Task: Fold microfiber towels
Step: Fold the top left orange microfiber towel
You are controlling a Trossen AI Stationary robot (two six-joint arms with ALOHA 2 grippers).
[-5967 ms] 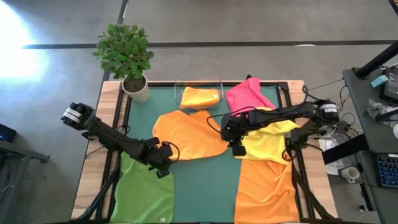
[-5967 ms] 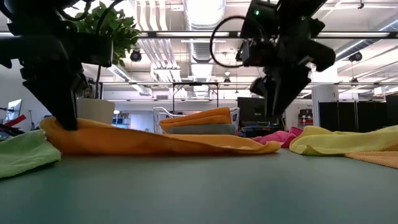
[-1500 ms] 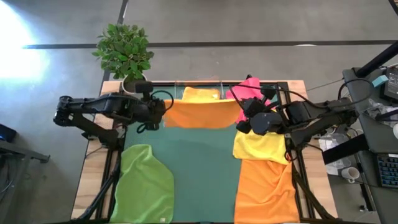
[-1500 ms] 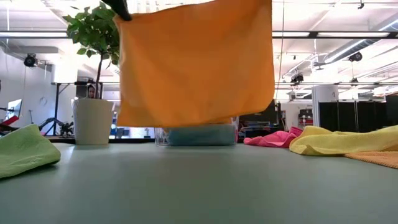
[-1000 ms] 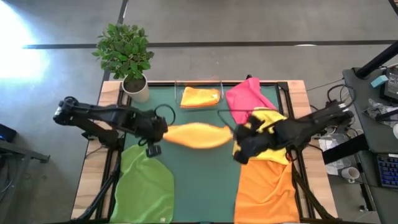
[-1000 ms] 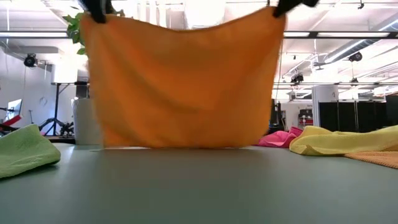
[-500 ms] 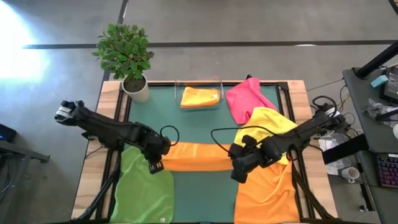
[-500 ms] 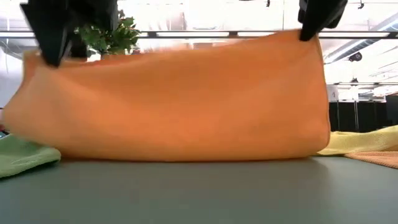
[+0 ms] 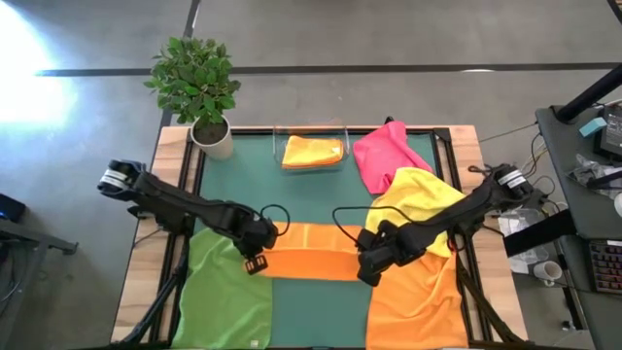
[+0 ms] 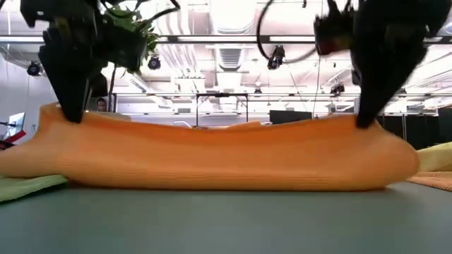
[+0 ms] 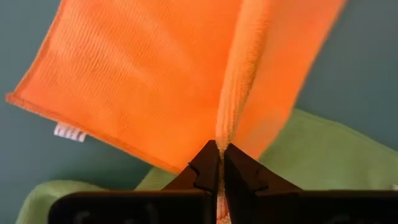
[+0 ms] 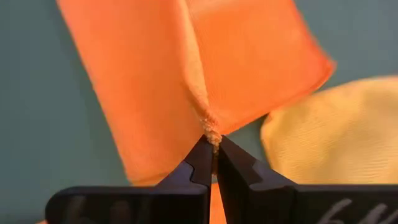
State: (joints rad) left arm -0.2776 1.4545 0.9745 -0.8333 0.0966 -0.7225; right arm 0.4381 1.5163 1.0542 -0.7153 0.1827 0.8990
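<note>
High view: left gripper [image 9: 255,261] and right gripper [image 9: 367,269] each pinch an end of the orange towel [image 9: 313,251], seemingly doubled, mid-bench.

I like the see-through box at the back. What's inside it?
In the clear tray at the table's far edge lies a folded yellow-orange towel on top. Whether anything lies underneath it cannot be seen from above, and the low view is blocked by the orange towel both hands are holding.
</note>
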